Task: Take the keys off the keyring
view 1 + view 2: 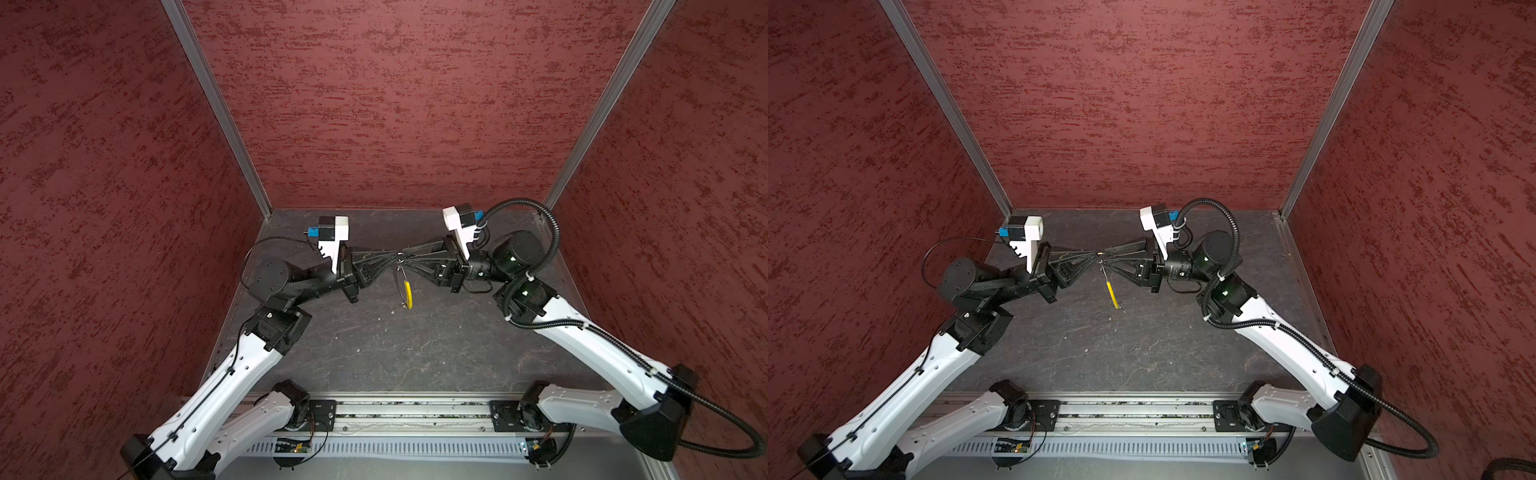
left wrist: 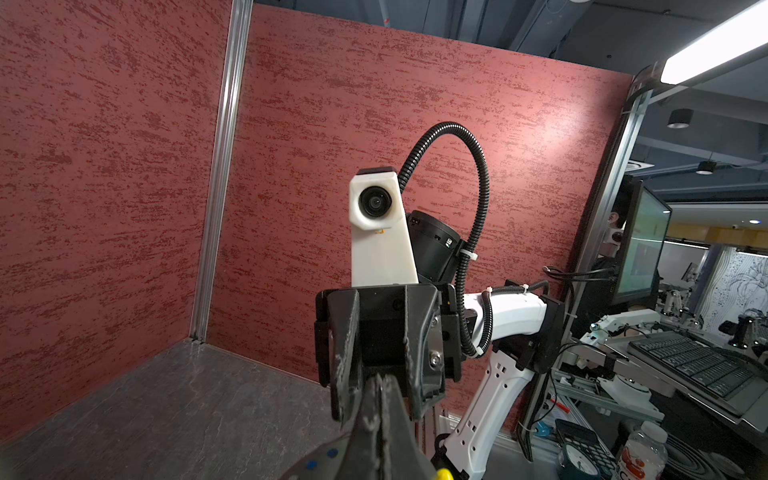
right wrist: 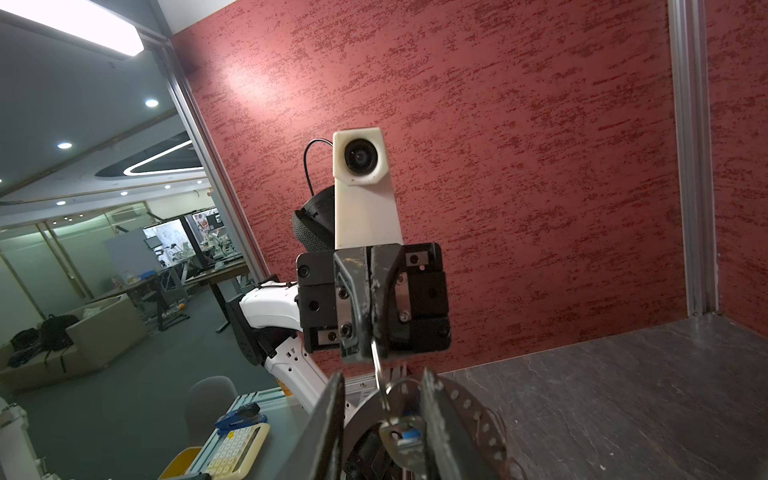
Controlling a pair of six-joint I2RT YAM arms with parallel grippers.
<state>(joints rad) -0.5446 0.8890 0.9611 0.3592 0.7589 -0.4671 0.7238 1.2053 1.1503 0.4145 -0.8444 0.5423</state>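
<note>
Now clamping the thin silvery keyring (image 1: 408, 295) in the fully closed black left gripper (image 3: 365, 352), curved yellow plastic sleeve dangling just below that gripper. Facing it tip to tip with the black right gripper (image 3: 383, 374), jaws apart around the same thin keyring.

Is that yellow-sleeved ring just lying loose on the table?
No; the keyring hangs from the point where the left gripper and right gripper meet tip to tip.
</note>
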